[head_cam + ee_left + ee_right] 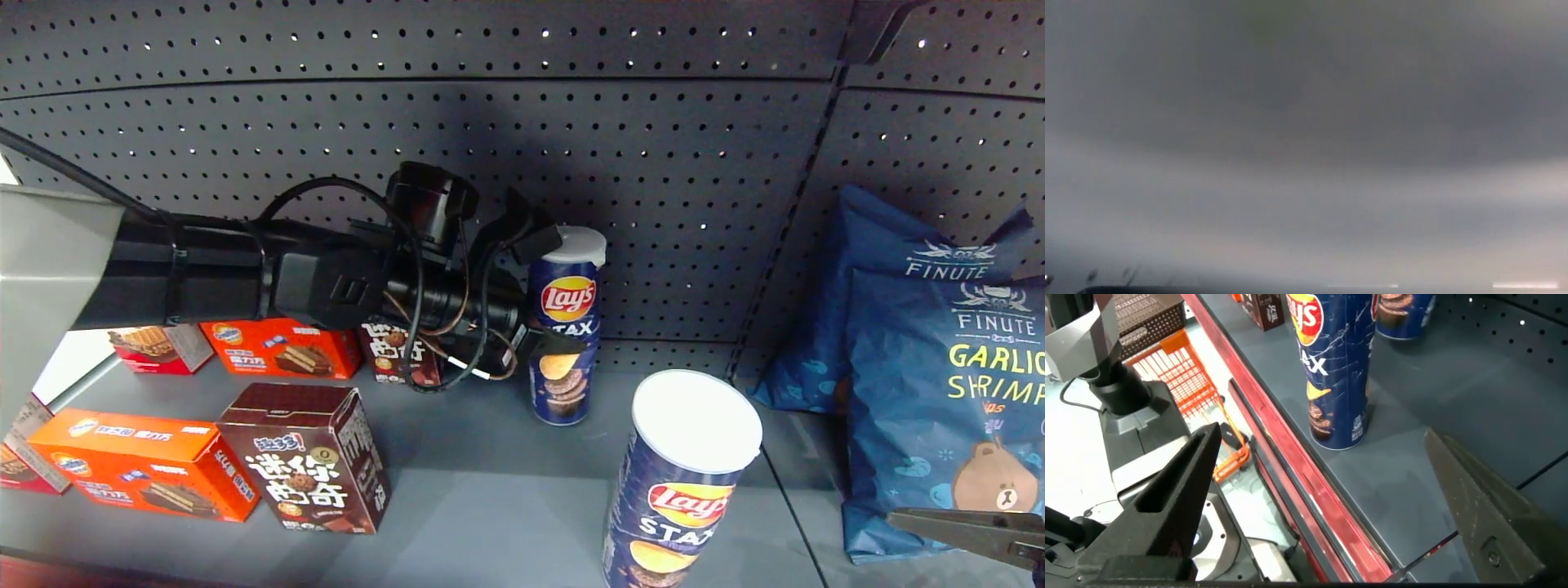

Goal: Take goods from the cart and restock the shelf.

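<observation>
Blue crisp can (563,392) at left tool (553,292)

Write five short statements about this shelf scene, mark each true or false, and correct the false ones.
1. The back can and the front can both stand upright on the shelf. True.
2. The left gripper is at the back can. True.
3. The right gripper has its fingers shut on the front can. False: the fingers are open and hold nothing.
4. The blue snack bags sit at the shelf's left end. False: they are at its right end.
5. The brown box stands beside an orange box. True.
</observation>
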`<state>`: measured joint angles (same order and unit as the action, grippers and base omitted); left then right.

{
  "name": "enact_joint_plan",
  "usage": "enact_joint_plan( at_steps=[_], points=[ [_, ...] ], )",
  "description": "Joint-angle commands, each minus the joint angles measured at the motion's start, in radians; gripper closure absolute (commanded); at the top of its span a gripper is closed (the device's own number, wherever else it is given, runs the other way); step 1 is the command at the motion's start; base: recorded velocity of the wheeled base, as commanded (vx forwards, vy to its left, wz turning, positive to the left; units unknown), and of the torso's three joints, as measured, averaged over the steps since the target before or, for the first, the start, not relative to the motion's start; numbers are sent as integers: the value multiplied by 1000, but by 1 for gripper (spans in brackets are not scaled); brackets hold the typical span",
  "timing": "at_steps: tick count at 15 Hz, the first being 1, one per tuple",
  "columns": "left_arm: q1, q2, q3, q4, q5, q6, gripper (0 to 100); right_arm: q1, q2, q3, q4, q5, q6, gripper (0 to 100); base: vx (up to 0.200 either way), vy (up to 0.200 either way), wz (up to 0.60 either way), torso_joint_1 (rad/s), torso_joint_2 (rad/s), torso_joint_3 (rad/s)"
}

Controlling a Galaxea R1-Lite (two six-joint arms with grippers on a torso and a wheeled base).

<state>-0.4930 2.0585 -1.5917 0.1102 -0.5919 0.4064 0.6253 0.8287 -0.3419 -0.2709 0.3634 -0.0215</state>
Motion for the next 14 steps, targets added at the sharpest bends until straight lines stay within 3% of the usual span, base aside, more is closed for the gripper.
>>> enact_joint_plan(
  at_steps=[1,14],
  points=[
    [-10,43,-37,2,0,-1,100,1,4,1,-1,0,0,0,0,0,0,0,0,0],
    [-47,135,-137,2,12,-14,100,-1,-2,1,-1,2,0,0,0,0,0,0,0,0]
  ],
)
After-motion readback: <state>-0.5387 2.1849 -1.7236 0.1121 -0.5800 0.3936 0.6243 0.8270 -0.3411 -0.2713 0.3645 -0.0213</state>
